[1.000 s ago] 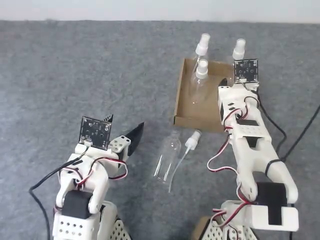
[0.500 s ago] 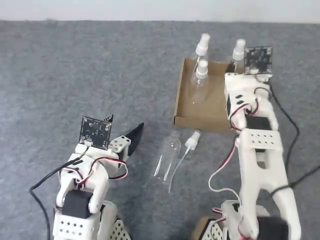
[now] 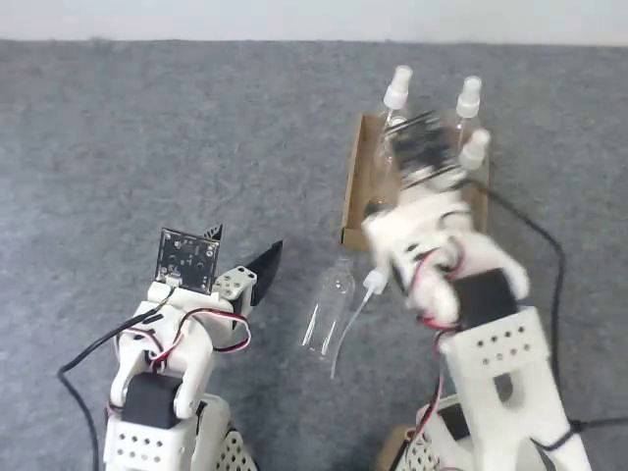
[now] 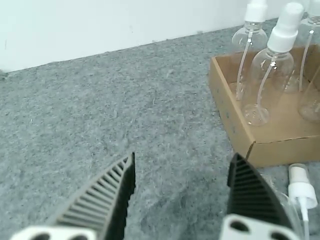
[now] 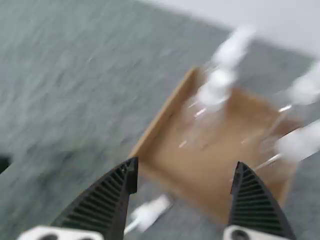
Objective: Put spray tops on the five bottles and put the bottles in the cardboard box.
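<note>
no legible text, labels, numbers or signs

A grey, felt-like mat covers the desk (image 3: 147,128). On it sits the cardboard box (image 3: 350,191) — open side up — and just off its near edge lie a clear uncapped bottle (image 3: 329,309) on its side and a loose spray top (image 3: 376,281), side by side.
</note>
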Robot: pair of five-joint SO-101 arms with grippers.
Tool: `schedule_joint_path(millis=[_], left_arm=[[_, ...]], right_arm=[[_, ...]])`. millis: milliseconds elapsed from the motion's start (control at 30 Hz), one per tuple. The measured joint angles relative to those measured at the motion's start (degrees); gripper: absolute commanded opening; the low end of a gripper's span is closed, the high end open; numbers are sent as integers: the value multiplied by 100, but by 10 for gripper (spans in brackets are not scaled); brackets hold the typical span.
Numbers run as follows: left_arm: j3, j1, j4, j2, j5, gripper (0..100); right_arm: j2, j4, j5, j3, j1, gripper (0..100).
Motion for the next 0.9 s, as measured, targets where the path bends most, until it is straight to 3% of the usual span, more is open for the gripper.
schedule_joint_path(millis=[167, 367, 600, 900], left_arm=[[0, -88, 0, 0, 0, 249], [-132, -1380, -141, 0, 281, 232], [-158, -1741, -176, 0, 457, 232], [-158, -1741, -176, 0, 457, 232]], right_arm=[[70, 343, -738, 281, -1284, 243], [1178, -193, -1565, 765, -2268, 245], [2725, -730, -2418, 765, -2470, 246], [3393, -1134, -3095, 765, -2462, 241]])
